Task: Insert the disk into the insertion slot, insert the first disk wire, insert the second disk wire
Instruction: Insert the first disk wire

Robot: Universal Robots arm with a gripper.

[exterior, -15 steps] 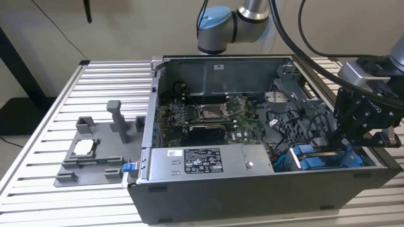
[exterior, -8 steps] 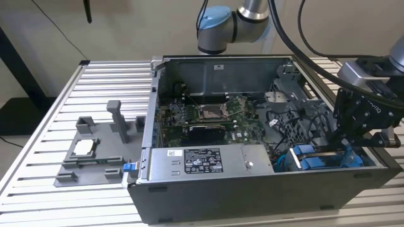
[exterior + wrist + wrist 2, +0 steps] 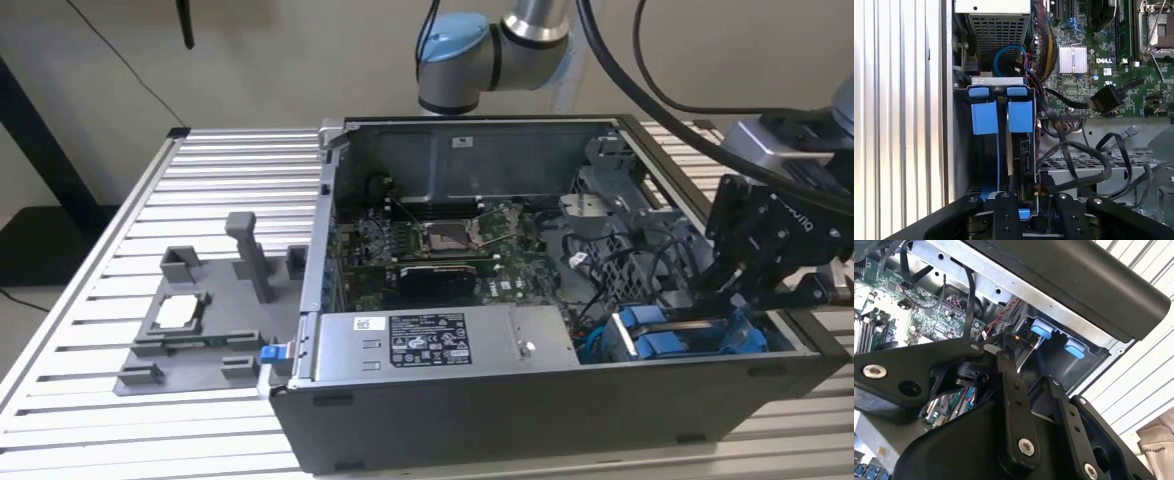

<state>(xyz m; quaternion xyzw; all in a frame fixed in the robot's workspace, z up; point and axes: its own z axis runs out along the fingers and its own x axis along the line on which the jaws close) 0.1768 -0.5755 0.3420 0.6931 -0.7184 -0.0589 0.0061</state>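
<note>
Two wire steps look undone (a black connector [image 3: 1102, 100] lies loose near the insertion slot [image 3: 994, 81]); the disk [image 3: 1022, 165] stands inside that slot, the gripper [image 3: 1029, 207] at its mouth, clamped or not I cannot tell.

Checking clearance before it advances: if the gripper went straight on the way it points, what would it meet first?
Most likely the disk, standing edge-on in the insertion slot directly ahead of the gripper. Depth is unclear, so contact cannot be judged.

Motherboard [image 3: 505, 228], grey power supply [image 3: 427, 348]
</note>
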